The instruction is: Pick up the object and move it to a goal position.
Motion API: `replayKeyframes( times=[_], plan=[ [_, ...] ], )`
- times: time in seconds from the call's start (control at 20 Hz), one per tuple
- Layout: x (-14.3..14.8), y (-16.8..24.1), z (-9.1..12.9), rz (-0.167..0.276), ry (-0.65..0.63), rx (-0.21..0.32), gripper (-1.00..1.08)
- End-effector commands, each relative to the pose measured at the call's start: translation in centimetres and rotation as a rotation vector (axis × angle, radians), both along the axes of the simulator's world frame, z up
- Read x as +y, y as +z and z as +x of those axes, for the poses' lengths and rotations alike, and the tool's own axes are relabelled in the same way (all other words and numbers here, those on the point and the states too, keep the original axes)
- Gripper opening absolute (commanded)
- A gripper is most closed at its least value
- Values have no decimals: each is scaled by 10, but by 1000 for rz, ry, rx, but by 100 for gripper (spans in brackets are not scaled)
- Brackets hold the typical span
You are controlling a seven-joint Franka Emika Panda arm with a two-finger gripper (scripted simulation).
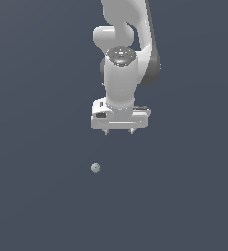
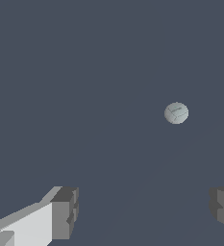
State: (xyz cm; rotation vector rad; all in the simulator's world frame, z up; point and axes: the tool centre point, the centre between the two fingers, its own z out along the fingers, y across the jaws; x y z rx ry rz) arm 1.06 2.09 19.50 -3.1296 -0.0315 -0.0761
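Observation:
The object is a tiny pale grey-green sphere (image 1: 95, 167) lying on the dark grey surface. It also shows in the wrist view (image 2: 176, 113), apart from the fingers. My white gripper (image 1: 118, 132) hangs above the surface, higher up and toward the exterior view's right of the sphere. Its two short fingertips are spread wide with nothing between them. In the wrist view the gripper (image 2: 144, 214) shows one finger (image 2: 65, 211) and the other finger (image 2: 223, 206) far apart, so it is open and empty.
The white robot arm (image 1: 120, 63) rises behind the gripper to the top of the exterior view. The flat dark grey surface (image 1: 37, 196) fills the rest of both views.

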Motion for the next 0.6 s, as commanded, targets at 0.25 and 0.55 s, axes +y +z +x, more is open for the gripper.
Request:
replayKeyframes(
  times=[0.25,0.55],
  plan=[
    [-1,10,4,1,-6,-13,100],
    [-2,19,7,2,-12,-25,100]
  ],
)
